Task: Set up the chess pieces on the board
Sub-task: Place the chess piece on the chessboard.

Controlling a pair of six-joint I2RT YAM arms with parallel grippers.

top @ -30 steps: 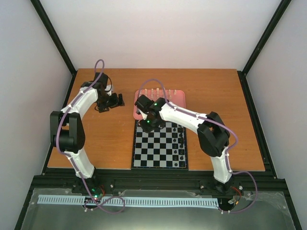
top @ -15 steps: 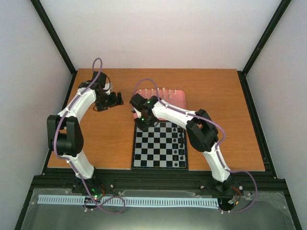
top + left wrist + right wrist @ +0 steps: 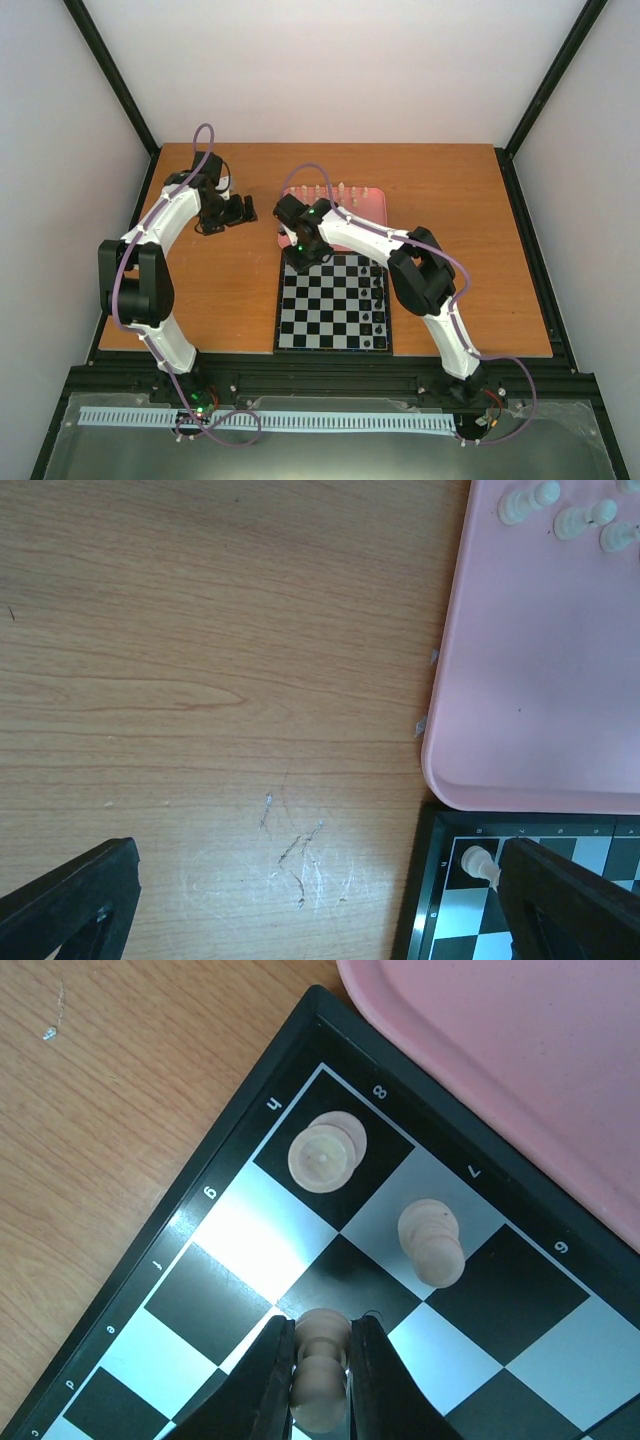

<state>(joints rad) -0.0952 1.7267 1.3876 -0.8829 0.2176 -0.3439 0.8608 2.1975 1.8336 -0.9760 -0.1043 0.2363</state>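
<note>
Right hand (image 3: 322,1340) is clenched on a pale chess piece (image 3: 322,1390), seemingly upright, over the board's (image 3: 235,1235) 11 o'clock corner. Two chess pieces stand at 11 (image 3: 326,1152) and 12 o'clock (image 3: 433,1240) of it. Left hand (image 3: 320,900), released, hangs farther off at 10 o'clock. The held piece's base and much of the square below it are in view.

Pink tray (image 3: 540,680) — on a scratched wooden table (image 3: 200,630).

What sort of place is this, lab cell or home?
Most likely a lab robot cell, not a home: a wooden table boxed in by plain white panels on a black frame, left arm and right arm bolted to a rail, chessboard and pink tray staged.
</note>
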